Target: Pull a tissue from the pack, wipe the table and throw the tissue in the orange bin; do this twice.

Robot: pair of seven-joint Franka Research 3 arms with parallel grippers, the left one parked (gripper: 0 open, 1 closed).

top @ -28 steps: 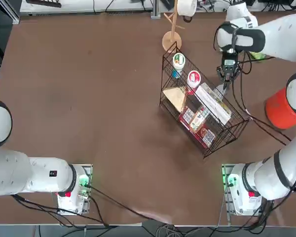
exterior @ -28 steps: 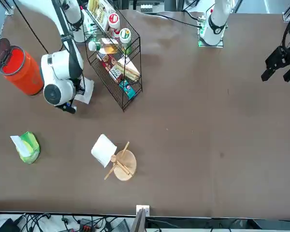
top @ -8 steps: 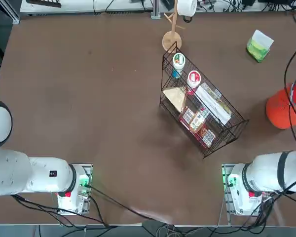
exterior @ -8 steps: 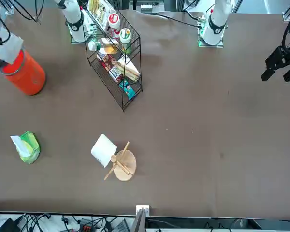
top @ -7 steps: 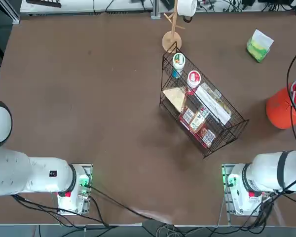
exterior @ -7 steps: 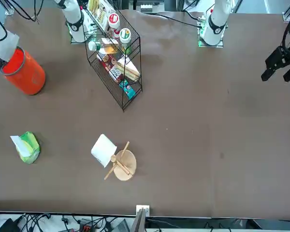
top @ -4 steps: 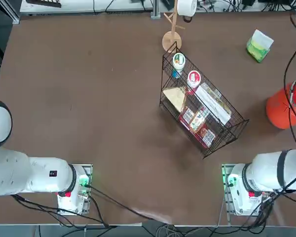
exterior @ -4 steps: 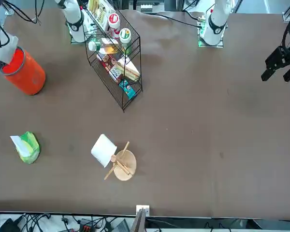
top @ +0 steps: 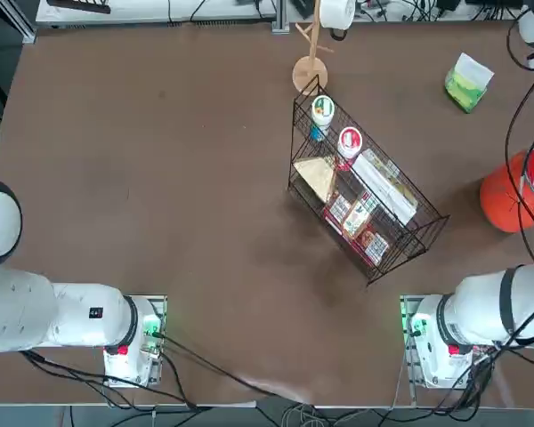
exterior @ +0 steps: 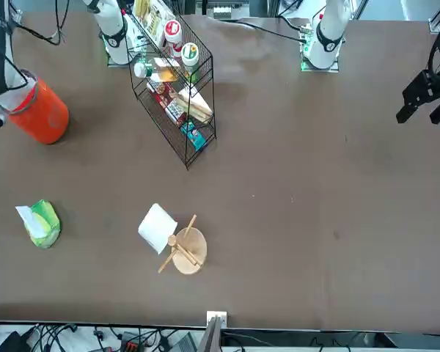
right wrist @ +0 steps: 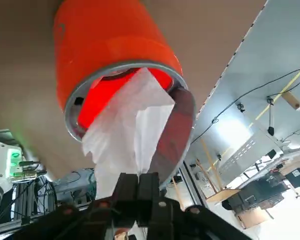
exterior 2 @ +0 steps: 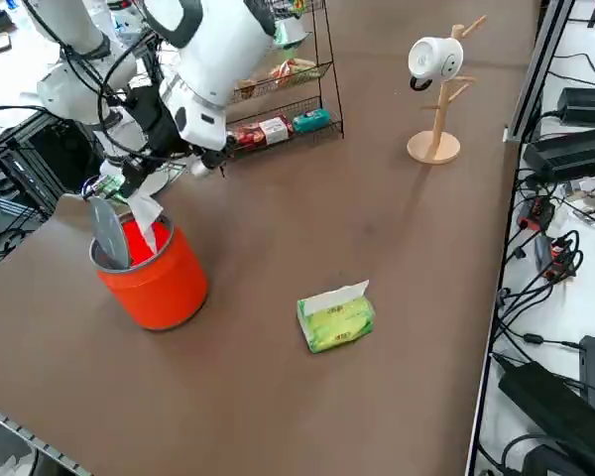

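We're seeing the right gripper (right wrist: 137, 186) clamping a white tissue (right wrist: 127, 131) right over the mouth of the orange bin (exterior 2: 151, 269), while the green pack (exterior 2: 335, 318) is sitting nearby on the desk (exterior 2: 397, 238).

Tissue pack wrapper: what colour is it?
Bright green, with a whitish tissue end; the pack shows best in the right side view.

Near the robot's-right edge of the large flat dark-brown table (top: 160, 160): round orange plastic bin (exterior 2: 159, 283), with the right gripper (right wrist: 136, 192) just above its mouth, pinched on a white tissue (right wrist: 127, 132) hanging into the opening. Farther from the robot, well apart: small green tissue pack (exterior 2: 337, 320). Toward the table's middle: black wire basket (top: 365, 209); behind it, near the far edge, wooden mug stand (top: 310, 67).
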